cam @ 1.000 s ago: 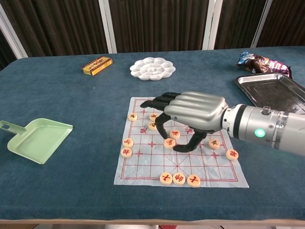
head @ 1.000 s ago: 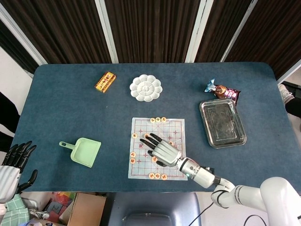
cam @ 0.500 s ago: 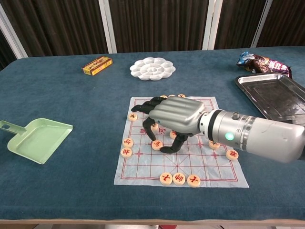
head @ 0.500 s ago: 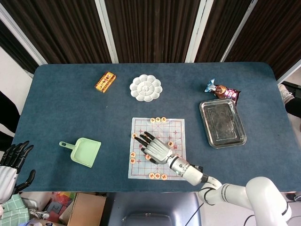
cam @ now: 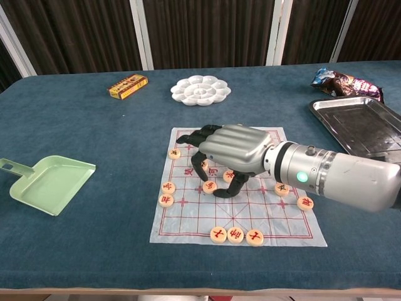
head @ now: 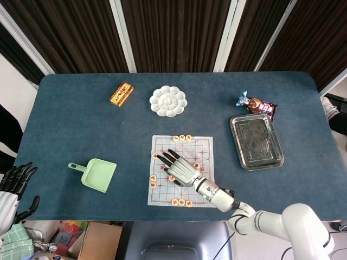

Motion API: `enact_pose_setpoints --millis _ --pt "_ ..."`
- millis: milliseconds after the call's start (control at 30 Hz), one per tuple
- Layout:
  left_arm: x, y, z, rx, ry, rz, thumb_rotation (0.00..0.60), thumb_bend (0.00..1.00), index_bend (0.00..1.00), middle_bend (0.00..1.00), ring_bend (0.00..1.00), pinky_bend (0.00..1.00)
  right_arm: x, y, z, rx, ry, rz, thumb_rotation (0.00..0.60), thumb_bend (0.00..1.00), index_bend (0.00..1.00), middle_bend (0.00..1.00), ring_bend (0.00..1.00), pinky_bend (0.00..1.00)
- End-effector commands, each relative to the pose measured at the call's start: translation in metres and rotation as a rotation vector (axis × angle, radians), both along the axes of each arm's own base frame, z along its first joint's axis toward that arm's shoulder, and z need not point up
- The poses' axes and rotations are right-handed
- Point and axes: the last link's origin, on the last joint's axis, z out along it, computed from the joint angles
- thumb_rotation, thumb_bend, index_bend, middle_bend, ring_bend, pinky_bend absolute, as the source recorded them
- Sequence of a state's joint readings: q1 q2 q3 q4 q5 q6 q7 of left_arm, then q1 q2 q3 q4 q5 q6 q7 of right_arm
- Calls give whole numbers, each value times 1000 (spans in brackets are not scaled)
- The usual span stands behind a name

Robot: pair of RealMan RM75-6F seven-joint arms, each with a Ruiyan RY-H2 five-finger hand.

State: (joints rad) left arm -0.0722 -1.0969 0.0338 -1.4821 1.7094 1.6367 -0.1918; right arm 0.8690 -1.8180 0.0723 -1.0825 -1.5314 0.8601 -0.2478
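The right hand (cam: 229,150) hovers palm-down over the middle of the chessboard (cam: 276,216), fingers (cam: 202,168) curled down around a piece (cam: 210,187); whether they pinch it I cannot tell. The left hand (head: 12,187) sits at the lower left edge of the head view, fingers spread, empty.

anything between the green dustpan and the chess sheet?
Nothing: bare blue cloth between the green dustpan and the chess sheet, clearest in the head view; the chest view agrees.
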Motion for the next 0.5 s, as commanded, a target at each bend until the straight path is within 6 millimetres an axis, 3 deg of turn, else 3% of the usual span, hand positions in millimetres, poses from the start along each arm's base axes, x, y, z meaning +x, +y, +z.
enact_pose_setpoints --millis 33,500 --pt "0 0 0 0 0 -1 600 455 0 0 0 7 -1 1 0 -1 5 4 600 467 672 109 0 0" --pt "1 0 -2 -4 10 -2 600 455 0 0 0 6 -5 3 6 -11 20 1 600 467 588 109 0 0"
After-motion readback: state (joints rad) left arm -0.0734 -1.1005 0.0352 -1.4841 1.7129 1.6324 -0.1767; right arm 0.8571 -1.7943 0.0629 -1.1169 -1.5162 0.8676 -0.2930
